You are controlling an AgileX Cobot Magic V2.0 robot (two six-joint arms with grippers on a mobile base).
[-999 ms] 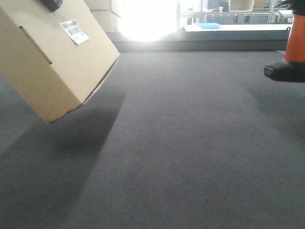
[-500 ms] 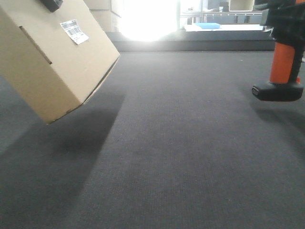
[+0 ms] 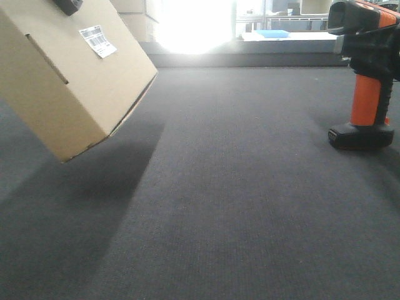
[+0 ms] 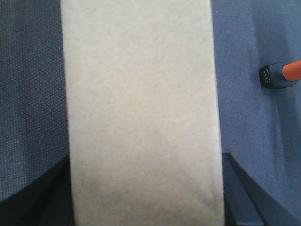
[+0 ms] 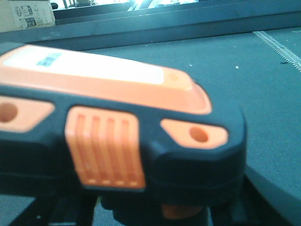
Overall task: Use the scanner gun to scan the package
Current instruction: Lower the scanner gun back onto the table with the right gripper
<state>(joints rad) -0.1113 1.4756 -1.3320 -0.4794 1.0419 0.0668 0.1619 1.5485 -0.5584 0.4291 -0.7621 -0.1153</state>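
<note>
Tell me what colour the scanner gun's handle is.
The scanner gun has an orange handle above a black foot; clearest in the front-facing view.

Left hand [image 4: 146,157], right hand [image 3: 370,50]: firm grips

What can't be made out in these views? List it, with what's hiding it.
The barcode label: print too small in the front view; out of the left wrist view, where a plain face of the package fills the middle of the frame.
The scanner gun: head cut by the front view's right edge; blurred close-up in the right wrist view.
The right gripper: jaws hidden behind the scanner gun in the right wrist view.
</note>
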